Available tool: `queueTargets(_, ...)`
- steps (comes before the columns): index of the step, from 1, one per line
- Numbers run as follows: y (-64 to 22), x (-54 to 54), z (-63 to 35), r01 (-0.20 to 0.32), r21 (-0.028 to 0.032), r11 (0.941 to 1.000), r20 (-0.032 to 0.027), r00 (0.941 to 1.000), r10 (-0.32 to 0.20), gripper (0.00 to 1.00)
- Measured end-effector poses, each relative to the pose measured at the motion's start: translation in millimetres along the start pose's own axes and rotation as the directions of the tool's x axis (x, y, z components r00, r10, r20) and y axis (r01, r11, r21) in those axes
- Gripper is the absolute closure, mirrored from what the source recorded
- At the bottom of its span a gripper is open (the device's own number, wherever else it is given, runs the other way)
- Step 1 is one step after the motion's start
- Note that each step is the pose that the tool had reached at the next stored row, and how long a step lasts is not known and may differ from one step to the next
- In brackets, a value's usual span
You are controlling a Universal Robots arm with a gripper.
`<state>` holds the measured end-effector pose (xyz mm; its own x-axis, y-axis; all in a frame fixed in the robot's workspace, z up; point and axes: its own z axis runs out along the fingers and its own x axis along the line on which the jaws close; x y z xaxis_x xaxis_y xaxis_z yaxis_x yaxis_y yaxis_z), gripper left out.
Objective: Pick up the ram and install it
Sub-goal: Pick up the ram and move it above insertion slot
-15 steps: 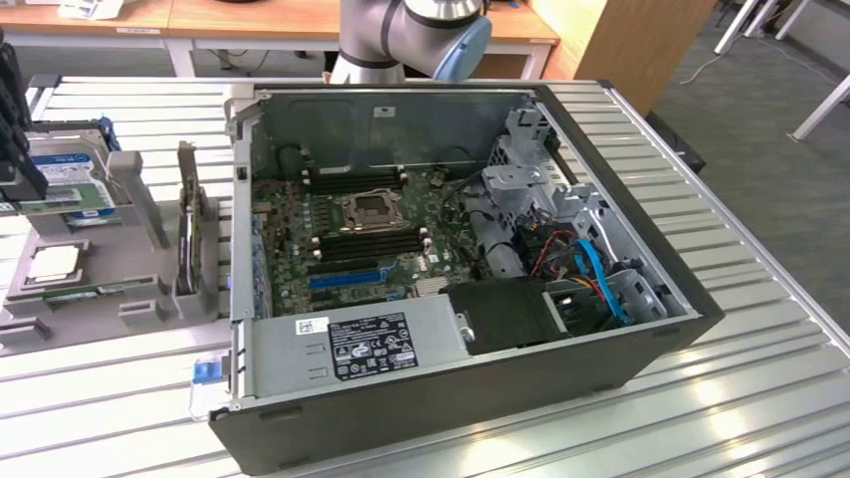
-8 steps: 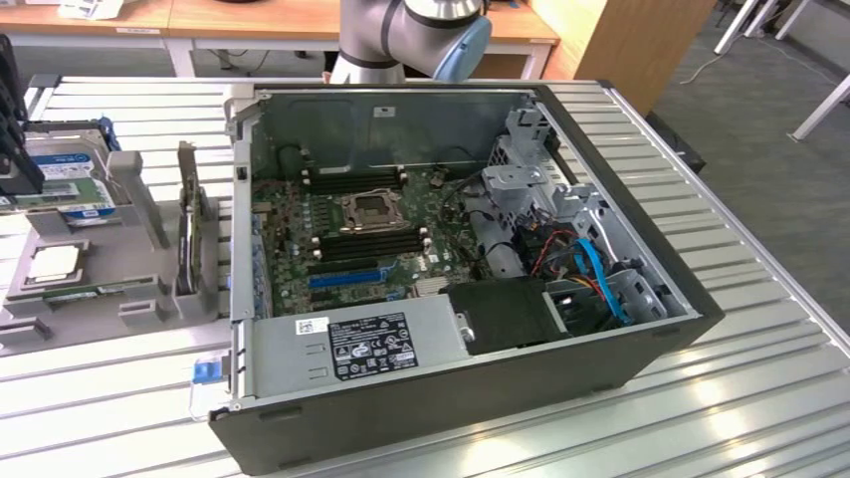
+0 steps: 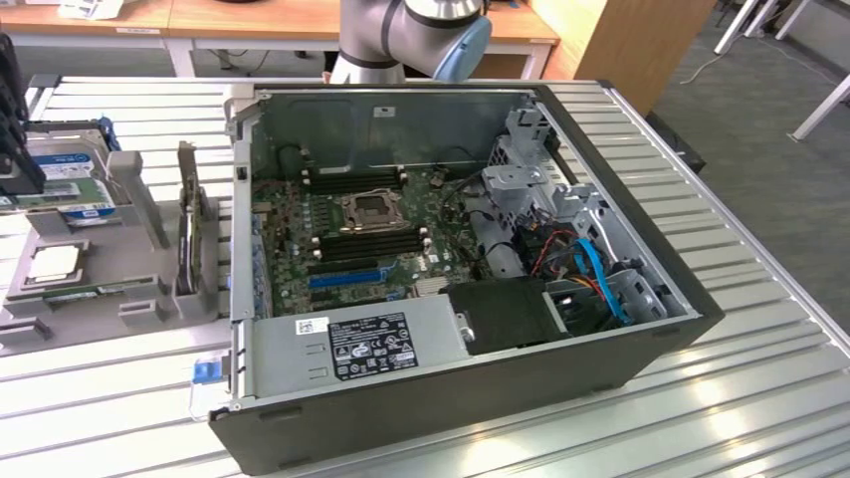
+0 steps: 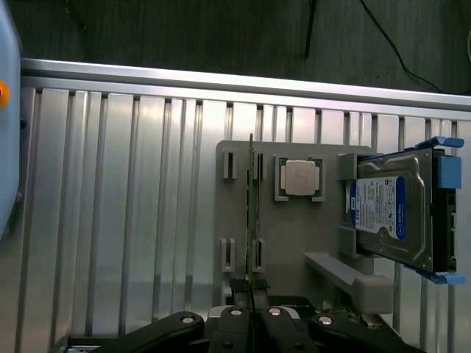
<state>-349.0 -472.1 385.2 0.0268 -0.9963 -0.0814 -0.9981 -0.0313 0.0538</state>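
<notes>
Ram stick (image 4: pixel 252 213) hangs edge-on above the slots of the grey holder (image 4: pixel 294 235), with the gripper (image 4: pixel 251 290) jaws pinched nearly closed on its end. Hard drive (image 4: pixel 390 209) next to it has a blue label, too small to read tbh.

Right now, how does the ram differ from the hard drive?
The ram is a thin green stick; the drive is a broad silver box with a blue label. The ram hangs on edge above the slots; the drive sits tilted between blue rails. Only the drive sits on the gray holder.
</notes>
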Motion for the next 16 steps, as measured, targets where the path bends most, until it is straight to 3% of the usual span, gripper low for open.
queueTargets(16,-22.2,0.6,-1.1,0.0,-0.0006,1.0,0.0002,1.0,0.0,0.88)
